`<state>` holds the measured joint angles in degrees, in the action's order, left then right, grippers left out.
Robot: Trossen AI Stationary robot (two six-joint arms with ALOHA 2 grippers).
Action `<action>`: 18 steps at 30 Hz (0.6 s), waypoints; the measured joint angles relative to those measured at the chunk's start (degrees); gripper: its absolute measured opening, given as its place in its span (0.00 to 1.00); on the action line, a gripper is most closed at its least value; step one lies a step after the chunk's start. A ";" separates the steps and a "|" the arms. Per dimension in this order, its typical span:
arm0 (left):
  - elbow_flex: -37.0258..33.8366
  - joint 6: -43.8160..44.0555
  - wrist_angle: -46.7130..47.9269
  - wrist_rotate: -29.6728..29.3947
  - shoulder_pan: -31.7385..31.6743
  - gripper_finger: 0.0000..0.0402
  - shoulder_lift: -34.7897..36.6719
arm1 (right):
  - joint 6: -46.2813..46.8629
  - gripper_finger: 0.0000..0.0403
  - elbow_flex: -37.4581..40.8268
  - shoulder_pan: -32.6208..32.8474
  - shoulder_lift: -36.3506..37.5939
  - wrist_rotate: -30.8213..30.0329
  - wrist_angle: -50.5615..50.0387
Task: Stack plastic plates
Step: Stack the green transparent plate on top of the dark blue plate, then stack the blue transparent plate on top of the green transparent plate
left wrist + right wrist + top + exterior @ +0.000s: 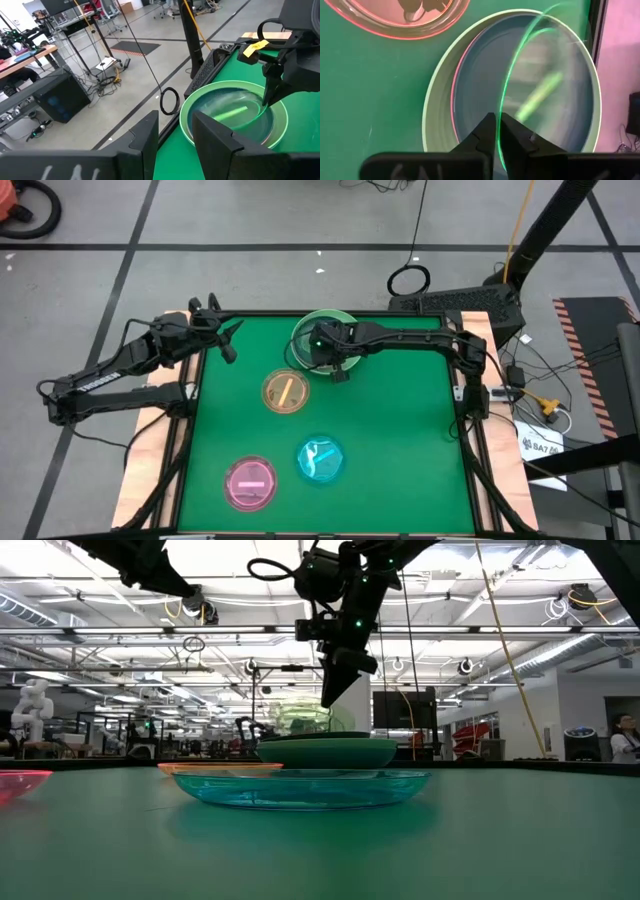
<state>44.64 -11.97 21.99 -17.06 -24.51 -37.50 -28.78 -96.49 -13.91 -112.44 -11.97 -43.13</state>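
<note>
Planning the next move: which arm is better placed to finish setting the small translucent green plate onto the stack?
The right. Its tool pinches the small translucent green plastic plate's rim directly above the plate stack. The left tool waits open at the table's far-left edge, holding nothing.

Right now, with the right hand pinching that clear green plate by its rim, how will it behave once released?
The clear green plate holds its round shape while gripped only at the rim by the right hand, so it is probably stiff and light. It looks tilted over the stack, so it may drop and slide a little. Smooth plastic, likely slippery.
</note>
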 joint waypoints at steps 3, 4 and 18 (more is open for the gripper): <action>0.00 0.00 0.04 0.01 0.00 0.31 0.00 | 1.08 0.11 0.00 -0.02 0.00 -0.10 0.04; 0.00 0.00 0.05 0.00 0.00 0.31 0.00 | 1.51 0.15 0.00 -0.02 0.00 -0.33 0.09; 0.00 0.45 1.22 0.02 0.02 0.31 0.00 | 21.21 0.36 0.02 2.84 0.98 -2.87 -4.42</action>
<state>44.64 -11.52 23.20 -17.04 -24.49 -37.50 -7.57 -96.47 -11.07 -111.46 -14.84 -47.56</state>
